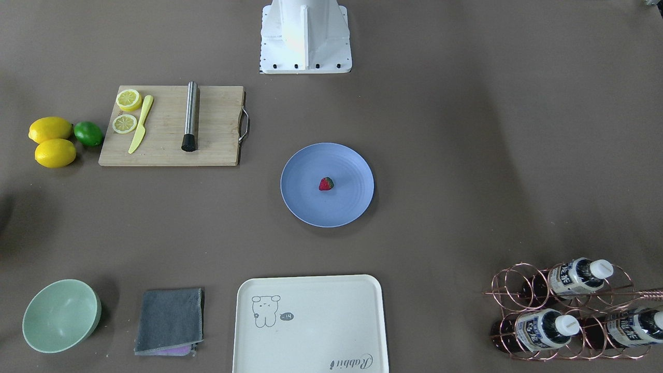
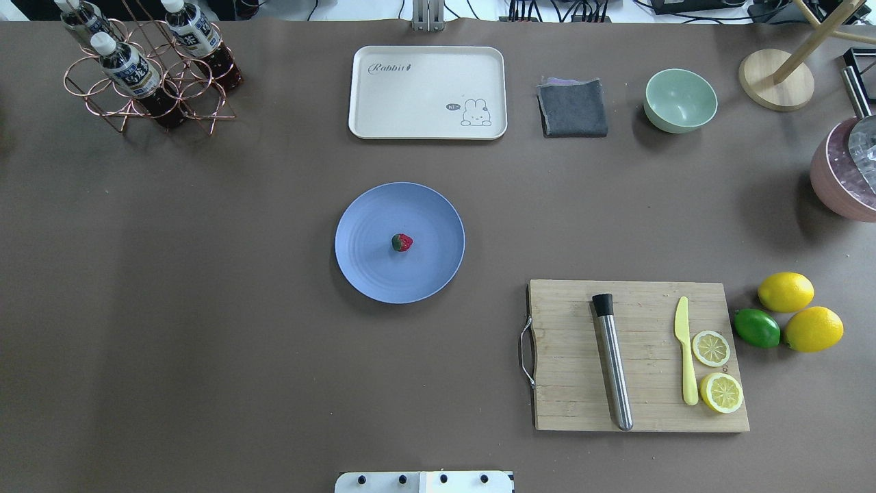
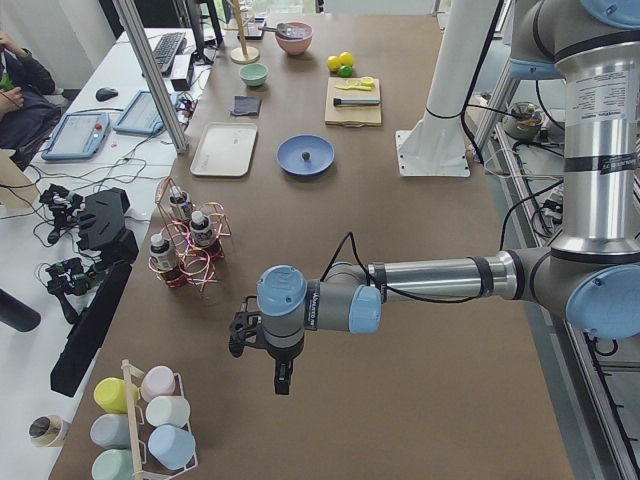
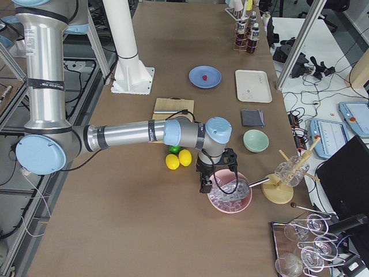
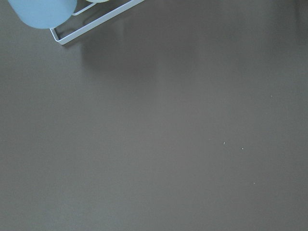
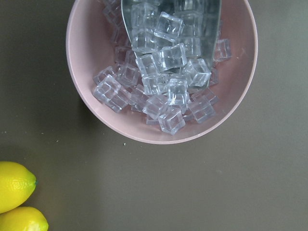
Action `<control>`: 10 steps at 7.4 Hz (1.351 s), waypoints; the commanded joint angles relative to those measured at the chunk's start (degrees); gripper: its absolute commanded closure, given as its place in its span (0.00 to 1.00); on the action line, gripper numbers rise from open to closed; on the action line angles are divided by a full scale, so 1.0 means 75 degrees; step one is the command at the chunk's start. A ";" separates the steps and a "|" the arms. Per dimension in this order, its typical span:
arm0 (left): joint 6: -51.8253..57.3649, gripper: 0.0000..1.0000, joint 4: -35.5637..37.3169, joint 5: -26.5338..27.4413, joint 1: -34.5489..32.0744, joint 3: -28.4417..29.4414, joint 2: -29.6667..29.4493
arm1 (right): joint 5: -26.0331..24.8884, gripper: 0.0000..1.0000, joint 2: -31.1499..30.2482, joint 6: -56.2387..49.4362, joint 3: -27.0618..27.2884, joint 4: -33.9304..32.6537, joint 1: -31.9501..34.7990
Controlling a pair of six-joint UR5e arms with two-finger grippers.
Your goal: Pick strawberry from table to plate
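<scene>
The small red strawberry lies near the middle of the round blue plate at the centre of the grey-brown table. Both arms are far from it and show only in the side views. The left gripper hangs over bare table at the left end, near a rack of cups. The right gripper hovers at the right end, beside a pink bowl of ice. I cannot tell whether either gripper is open or shut. Neither wrist view shows its fingers.
A wooden cutting board carries a steel muddler, a yellow knife and lemon slices, with two lemons and a lime beside it. A cream tray, grey cloth, mint bowl, bottle rack and pink ice bowl line the edges.
</scene>
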 commanded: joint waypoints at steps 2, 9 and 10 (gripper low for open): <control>-0.0006 0.01 0.0005 0.0004 0.0000 0.0060 0.0006 | 0.0157 0.00 0.0000 -0.0004 0.0013 0.0000 0.0000; 0.0041 0.01 -0.0065 0.0004 0.0012 0.0130 0.0135 | 0.0368 0.00 0.0000 -0.0004 -0.0022 0.0012 -0.0012; 0.0041 0.01 -0.0065 0.0004 0.0000 0.0130 0.0135 | 0.0368 0.00 0.0000 -0.0004 -0.0034 0.0012 -0.0012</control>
